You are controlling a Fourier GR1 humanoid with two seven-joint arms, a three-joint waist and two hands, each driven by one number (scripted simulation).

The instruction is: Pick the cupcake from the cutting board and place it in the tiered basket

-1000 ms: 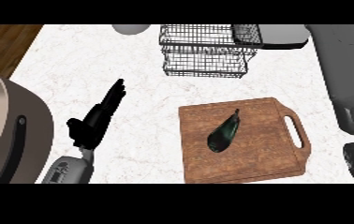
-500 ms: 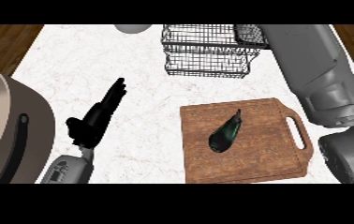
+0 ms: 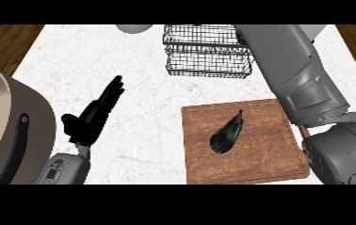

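You are looking down at a counter where the pick is already made. The only thing lying on the cutting board (image 3: 268,160) is a dark green, long, tapered item (image 3: 226,132), and it is looking more like a vegetable than a cupcake, though its make is hard to judge from this height. It is sitting near the board's middle, pointing toward 1 o'clock. The tiered basket (image 3: 206,52) is standing at 12 o'clock from the board, apart from it. To do this step well, you should be leaving the green item on the board and setting the cupcake down in the basket with your right hand, then letting go of it. Your right forearm (image 3: 299,78) is stretching from 4 o'clock up along the board's right edge toward 1 o'clock, passing the basket's right side. The right hand itself is not showing, so its fingers cannot be told. Your left hand (image 3: 94,112) is lying at 9 o'clock, fingers straight and pressed together, pointing toward 1 o'clock and holding nothing, beside a large beige appliance (image 3: 24,130).
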